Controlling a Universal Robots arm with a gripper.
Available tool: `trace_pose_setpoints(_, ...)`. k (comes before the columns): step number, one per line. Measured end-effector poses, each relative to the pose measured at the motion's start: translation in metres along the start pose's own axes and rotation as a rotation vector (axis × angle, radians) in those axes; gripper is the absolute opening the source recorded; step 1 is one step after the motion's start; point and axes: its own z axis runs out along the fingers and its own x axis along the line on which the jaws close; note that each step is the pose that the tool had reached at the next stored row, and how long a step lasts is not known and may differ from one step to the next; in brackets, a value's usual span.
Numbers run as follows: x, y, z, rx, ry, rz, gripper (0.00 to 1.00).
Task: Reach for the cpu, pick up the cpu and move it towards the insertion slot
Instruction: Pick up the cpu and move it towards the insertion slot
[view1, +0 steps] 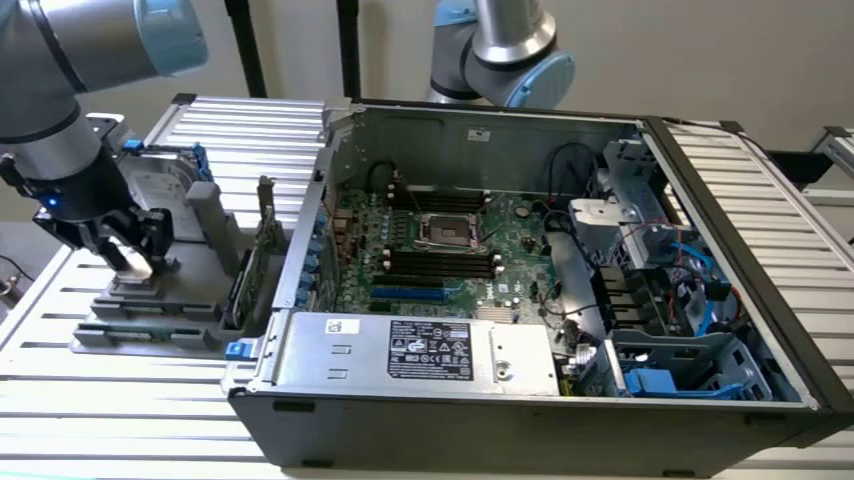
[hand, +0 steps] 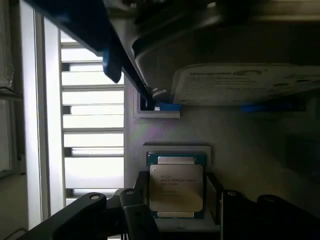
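Gripper (view1: 130, 258) low over grey parts holder (view1: 158, 312) at exterior view's left, beside open computer case (view1: 534, 425). Jaws closed on cpu: dark fingers (hand: 136, 215) touch it (hand: 176, 187) on two opposite sides. Cpu lies flat in holder's shallow recess, silver lid up, green rim showing. Insertion slot (view1: 447, 232) well apart, on motherboard (view1: 514, 262) inside case. Judgement: chip light, rigid; smooth metal lid likely slippery, underside delicate. Best hold: opposite side edges, kept level, gentle squeeze.
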Motion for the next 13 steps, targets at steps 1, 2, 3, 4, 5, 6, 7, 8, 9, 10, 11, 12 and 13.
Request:
trace_pose_setpoints(1, 0.000, 0.0002, -0.0046, 0.0001, 0.0002, 0.000, 0.55)
trace_pose_setpoints(2, 0.000, 0.0005, -0.0093, -0.0001, 0.0000, 0.000, 0.55)
trace_pose_setpoints(3, 0.000, 0.0007, -0.0138, -0.0001, 0.0001, 0.000, 0.55)
trace_pose_setpoints(4, 0.000, 0.0009, -0.0183, -0.0001, 0.0002, 0.000, 0.55)
trace_pose_setpoints(5, -0.001, 0.0011, -0.0228, -0.0001, 0.0000, 0.000, 0.55)
trace_pose_setpoints(6, -0.001, 0.0013, -0.0273, -0.0001, 0.0000, 0.000, 0.55)
trace_pose_setpoints(7, -0.001, 0.0015, -0.0318, -0.0001, 0.0002, 0.000, 0.55)
trace_pose_setpoints(8, -0.001, 0.0016, -0.0367, -0.0002, 0.0001, 0.000, 0.55)
trace_pose_setpoints(9, -0.002, 0.0018, -0.0412, -0.0001, 0.0001, 0.000, 0.55)
trace_pose_setpoints(10, -0.002, 0.0019, -0.0457, -0.0001, 0.0001, 0.000, 0.55)
trace_pose_setpoints(11, -0.002, 0.0021, -0.0502, -0.0002, 0.0001, 0.000, 0.55)
trace_pose_setpoints(12, -0.003, 0.0022, -0.0546, -0.0001, 0.0001, 0.000, 0.55)
trace_pose_setpoints(13, -0.003, 0.0024, -0.0592, -0.0001, 0.0002, 0.000, 0.55)
